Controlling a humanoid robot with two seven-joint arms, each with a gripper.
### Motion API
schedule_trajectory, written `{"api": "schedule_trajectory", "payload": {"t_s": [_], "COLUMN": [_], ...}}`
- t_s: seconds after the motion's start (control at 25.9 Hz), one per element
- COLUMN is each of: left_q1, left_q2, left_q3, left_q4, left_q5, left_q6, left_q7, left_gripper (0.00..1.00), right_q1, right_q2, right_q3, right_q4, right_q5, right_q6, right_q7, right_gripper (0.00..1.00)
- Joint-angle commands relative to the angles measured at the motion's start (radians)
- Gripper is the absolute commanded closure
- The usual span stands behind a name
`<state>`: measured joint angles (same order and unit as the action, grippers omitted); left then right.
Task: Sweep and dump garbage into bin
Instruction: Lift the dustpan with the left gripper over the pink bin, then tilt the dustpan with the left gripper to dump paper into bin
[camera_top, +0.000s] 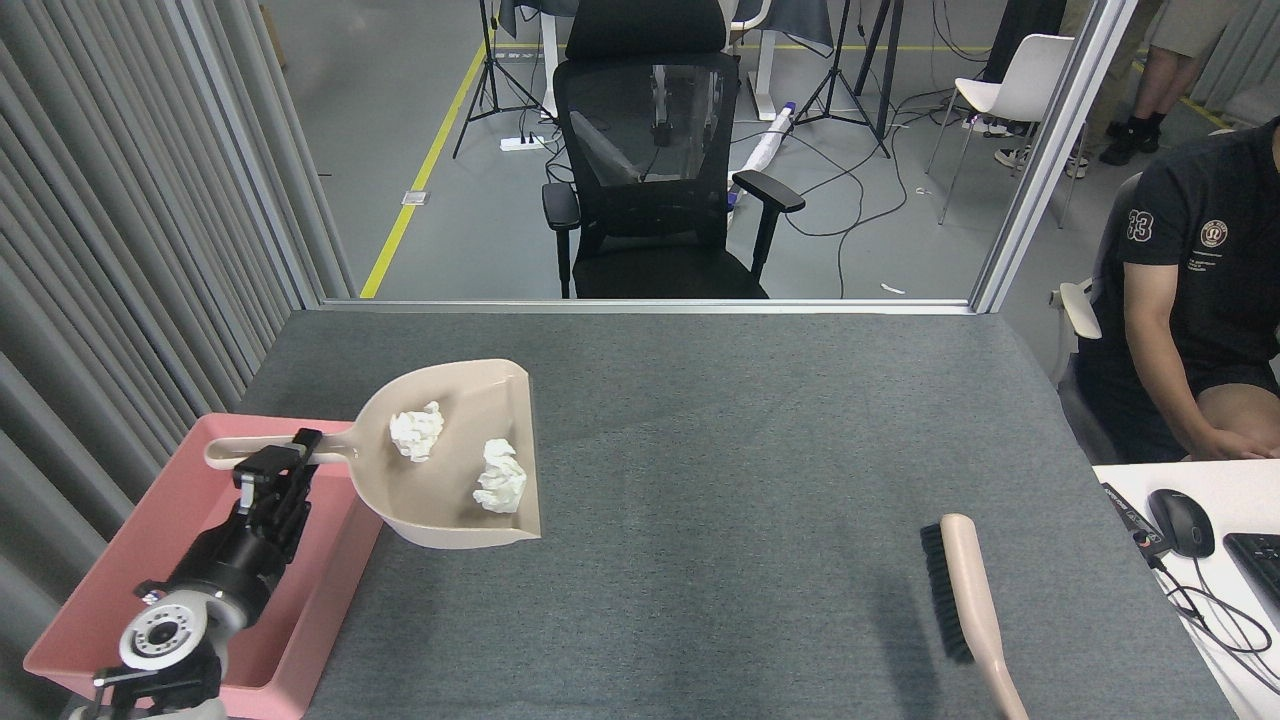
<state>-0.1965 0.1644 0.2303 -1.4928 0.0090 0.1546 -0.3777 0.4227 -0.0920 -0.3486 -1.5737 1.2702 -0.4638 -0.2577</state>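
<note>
Grey felt-covered table (740, 450) — pink bin (110, 610) sits at its near-left corner, beige brush (965, 600) with black bristles is held up near-right, well apart — the surface between them bare.

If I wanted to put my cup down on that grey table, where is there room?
The widest bare stretch of the table runs between the dustpan and the brush, and across the whole far edge. The left side is crowded: the pink bin, the left gripper and the dustpan's two paper wads.
</note>
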Motion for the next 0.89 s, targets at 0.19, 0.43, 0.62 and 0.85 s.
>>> {"api": "schedule_trajectory", "payload": {"t_s": [0.19, 0.43, 0.62, 0.85], "left_q1": [0.016, 0.019, 0.025, 0.016], "left_q2": [0.244, 0.329, 0.388, 0.478], "left_q3": [0.179, 0.210, 0.208, 0.205], "left_q4": [0.123, 0.258, 0.339, 0.540], "left_q5": [0.152, 0.160, 0.092, 0.082], "left_q6": [-0.047, -0.151, -0.263, -0.397], "left_q7": [-0.024, -0.043, -0.043, -0.050], "left_gripper": [0.78, 0.78, 0.78, 0.77], "right_q1": [-0.012, -0.016, -0.016, -0.022], "right_q2": [0.006, -0.002, -0.006, -0.006], "right_q3": [0.008, 0.008, 0.008, 0.007], "right_q4": [0.004, 0.006, 0.012, 0.012], "right_q5": [-0.003, -0.005, -0.006, -0.008], "right_q6": [-0.007, -0.016, -0.018, -0.022], "right_q7": [0.000, 0.000, 0.000, 0.002], "right_gripper": [1.00, 1.00, 1.00, 1.00]}}
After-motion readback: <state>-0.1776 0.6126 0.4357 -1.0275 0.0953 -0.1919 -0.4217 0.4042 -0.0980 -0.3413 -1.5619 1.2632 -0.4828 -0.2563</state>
